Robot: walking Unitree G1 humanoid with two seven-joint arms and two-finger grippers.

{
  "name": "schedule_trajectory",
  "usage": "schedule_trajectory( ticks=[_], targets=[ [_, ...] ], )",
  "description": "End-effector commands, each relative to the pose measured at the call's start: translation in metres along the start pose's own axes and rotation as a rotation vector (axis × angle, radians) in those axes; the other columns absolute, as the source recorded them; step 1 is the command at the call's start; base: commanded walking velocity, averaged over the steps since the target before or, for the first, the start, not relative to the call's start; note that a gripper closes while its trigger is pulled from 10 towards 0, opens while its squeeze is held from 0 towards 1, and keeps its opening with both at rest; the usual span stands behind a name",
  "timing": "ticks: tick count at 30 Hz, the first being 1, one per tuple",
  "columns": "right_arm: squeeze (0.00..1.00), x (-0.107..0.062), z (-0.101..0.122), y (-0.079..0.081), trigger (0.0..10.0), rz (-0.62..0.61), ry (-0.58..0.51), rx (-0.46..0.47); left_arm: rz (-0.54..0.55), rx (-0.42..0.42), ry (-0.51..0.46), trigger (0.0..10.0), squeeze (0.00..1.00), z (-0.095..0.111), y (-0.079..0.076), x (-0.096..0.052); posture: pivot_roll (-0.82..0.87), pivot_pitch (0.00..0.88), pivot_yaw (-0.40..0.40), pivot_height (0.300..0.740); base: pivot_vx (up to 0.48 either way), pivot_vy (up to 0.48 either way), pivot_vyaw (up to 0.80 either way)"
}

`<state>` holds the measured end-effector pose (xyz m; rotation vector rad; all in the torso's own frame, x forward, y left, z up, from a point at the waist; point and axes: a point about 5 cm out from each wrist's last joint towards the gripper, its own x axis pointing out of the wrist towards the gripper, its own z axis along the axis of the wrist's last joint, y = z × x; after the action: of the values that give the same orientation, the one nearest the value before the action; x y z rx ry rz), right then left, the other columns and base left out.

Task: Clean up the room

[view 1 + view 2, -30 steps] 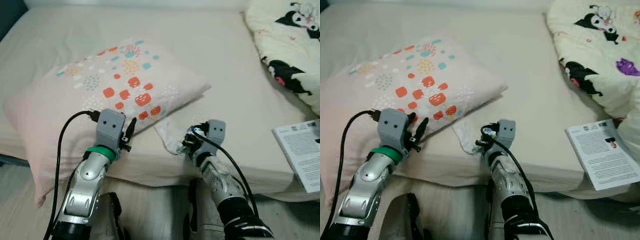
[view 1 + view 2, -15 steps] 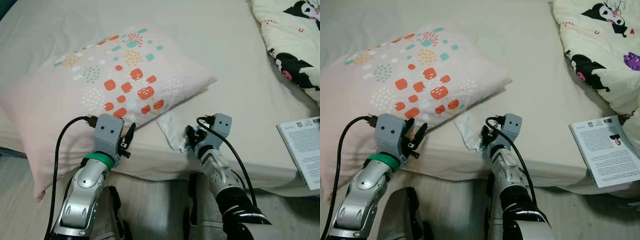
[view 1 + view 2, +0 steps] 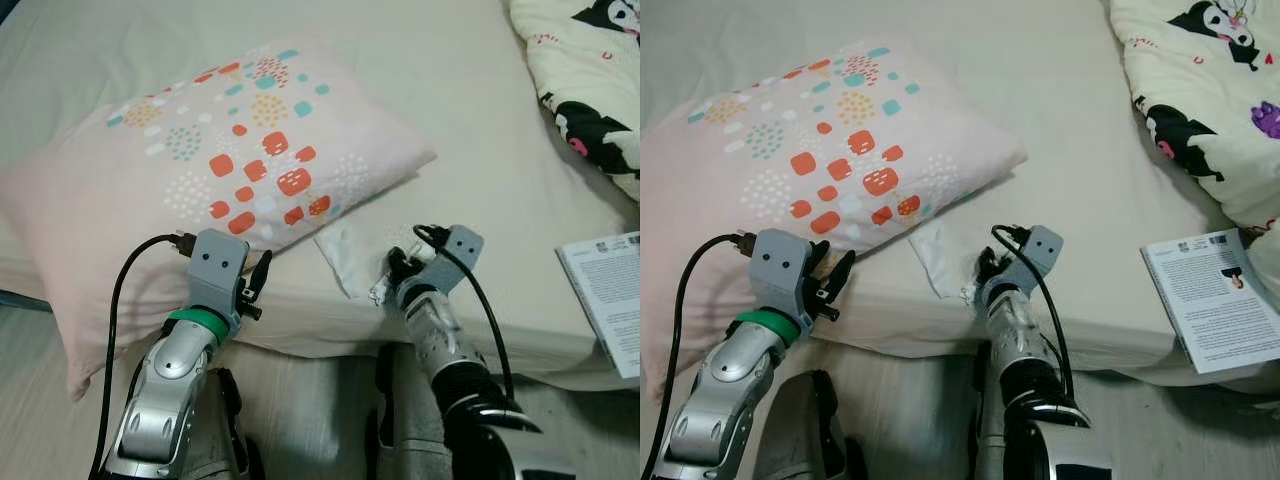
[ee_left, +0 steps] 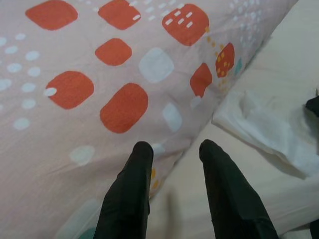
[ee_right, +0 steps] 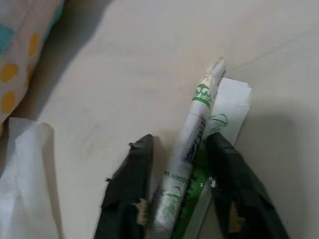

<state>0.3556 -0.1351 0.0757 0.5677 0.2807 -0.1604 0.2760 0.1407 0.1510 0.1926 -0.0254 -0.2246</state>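
My right gripper (image 3: 397, 272) rests on the bed's front edge, shut on a white-and-green rolled wrapper (image 5: 197, 112). The wrapper lies between the two black fingers (image 5: 130, 184), with a flat white-and-green box piece behind it. A crumpled white tissue (image 3: 343, 256) lies on the sheet just left of that gripper, apart from it. My left gripper (image 4: 172, 147) is open at the near edge of the pink pillow (image 3: 230, 160) with orange and teal spots, holding nothing.
The beige mattress (image 3: 470, 130) fills the scene, its front edge just before my arms. A cartoon-print blanket (image 3: 590, 90) is bunched at the far right. A printed booklet (image 3: 607, 300) lies at the right near the edge. Wooden floor (image 3: 40, 400) shows below.
My right gripper has swung a little to the right, off the tissue, with the wrapper in its fingers. The camera has tipped slightly. The left arm has stayed put.
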Motion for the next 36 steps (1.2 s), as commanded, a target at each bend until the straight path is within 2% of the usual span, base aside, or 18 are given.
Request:
schedule_trajectory(
  ticks=[1, 8, 9, 10, 11, 13, 15, 17, 19, 21, 22, 23, 24, 25, 28, 32, 33, 36],
  targets=[
    [0.0, -0.01, -0.039, -0.025, 0.0, -0.113, 0.184, 0.037, -0.008, -0.004, 0.012, 10.0, 0.0, -0.001, -0.001, -0.003, -0.02, 0.277, 0.071, 0.566, 0.0, 0.0, 0.0],
    [0.0, -0.008, -0.029, -0.025, 0.0, -0.096, 0.123, 0.017, -0.018, -0.014, 0.002, 10.0, 0.0, 0.001, -0.005, 0.003, -0.04, 0.254, 0.071, 0.566, 0.0, 0.0, 0.0],
    [0.0, -0.007, -0.023, -0.022, 0.0, -0.061, 0.086, -0.034, -0.02, -0.016, -0.002, 10.0, 0.0, 0.001, -0.006, 0.005, -0.05, 0.241, 0.068, 0.566, 0.0, 0.0, 0.0],
    [0.0, -0.007, -0.023, -0.022, 0.0, -0.061, 0.086, -0.034, -0.02, -0.016, -0.002, 10.0, 0.0, 0.001, -0.006, 0.005, -0.05, 0.241, 0.068, 0.566, 0.0, 0.0, 0.0],
    [0.0, -0.006, -0.013, -0.016, 0.0, 0.007, 0.016, -0.115, -0.02, -0.02, -0.011, 10.0, 0.0, 0.002, -0.008, 0.009, -0.06, 0.23, 0.064, 0.566, 0.0, 0.0, 0.0],
    [0.0, -0.006, -0.013, -0.016, 0.0, 0.007, 0.016, -0.115, -0.02, -0.02, -0.011, 10.0, 0.0, 0.002, -0.008, 0.009, -0.06, 0.23, 0.064, 0.566, 0.0, 0.0, 0.0],
    [0.0, -0.008, 0.0, -0.009, 0.0, 0.1, -0.063, -0.201, -0.016, -0.028, -0.025, 10.0, 0.0, 0.004, -0.009, 0.014, -0.08, 0.196, 0.049, 0.566, 0.0, 0.0, 0.0],
    [0.0, -0.01, 0.004, -0.006, 0.0, 0.135, -0.091, -0.231, -0.015, -0.031, -0.031, 10.0, 0.0, 0.005, -0.009, 0.015, -0.08, 0.196, 0.049, 0.566, 0.0, 0.0, 0.0],
    [0.0, -0.021, 0.018, -0.001, 0.0, 0.238, -0.194, -0.341, -0.005, -0.044, -0.053, 10.0, 0.0, 0.009, -0.009, 0.02, -0.11, 0.157, 0.028, 0.566, 0.0, 0.0, 0.0],
    [0.0, -0.03, 0.025, 0.004, 0.0, 0.302, -0.258, -0.405, 0.002, -0.054, -0.067, 10.0, 0.0, 0.012, -0.008, 0.022, -0.11, 0.157, 0.028, 0.566, 0.0, 0.0, 0.0],
    [0.0, -0.041, 0.036, 0.005, 0.0, 0.317, -0.342, -0.458, 0.014, -0.07, -0.084, 10.0, 0.0, 0.017, -0.004, 0.022, -0.13, 0.125, 0.014, 0.566, 0.0, 0.0, 0.0],
    [0.0, -0.051, 0.045, 0.006, 1.4, 0.326, -0.413, -0.506, 0.023, -0.086, -0.1, 10.0, 0.0, 0.021, -0.001, 0.022, -0.14, 0.119, 0.012, 0.566, 0.0, 0.0, 0.0],
    [0.0, -0.061, 0.052, 0.006, 10.0, 0.33, -0.47, -0.547, 0.033, -0.106, -0.116, 10.0, 0.0, 0.026, 0.002, 0.022, -0.15, 0.098, 0.007, 0.566, 0.0, 0.0, 0.0],
    [0.0, -0.061, 0.052, 0.006, 10.0, 0.33, -0.47, -0.547, 0.033, -0.106, -0.116, 10.0, 0.0, 0.026, 0.002, 0.022, -0.15, 0.098, 0.007, 0.566, 0.0, 0.0, 0.0],
    [0.0, -0.079, 0.07, -0.001, 10.0, 0.277, -0.594, -0.57, 0.058, -0.141, -0.157, 10.0, 0.0, 0.036, 0.01, 0.023, -0.17, 0.054, -0.003, 0.566, 0.0, 0.0, 0.0],
    [0.0, -0.083, 0.079, -0.003, 10.0, 0.255, -0.647, -0.569, 0.07, -0.145, -0.17, 10.0, 0.0, 0.037, 0.013, 0.024, -0.17, 0.028, -0.006, 0.566, 0.0, 0.0, 0.0],
    [0.0, -0.085, 0.089, -0.002, 10.0, 0.242, -0.686, -0.573, 0.09, -0.151, -0.175, 10.0, 0.0, 0.036, 0.017, 0.026, -0.17, 0.008, -0.01, 0.566, 0.0, 0.0, 0.0],
    [0.0, -0.081, 0.096, -0.001, 10.0, 0.234, -0.705, -0.572, 0.124, -0.166, -0.179, 10.0, 0.0, 0.035, 0.021, 0.029, -0.17, 0.0, -0.013, 0.571, 0.0, 0.0, 0.0]
  ],
)
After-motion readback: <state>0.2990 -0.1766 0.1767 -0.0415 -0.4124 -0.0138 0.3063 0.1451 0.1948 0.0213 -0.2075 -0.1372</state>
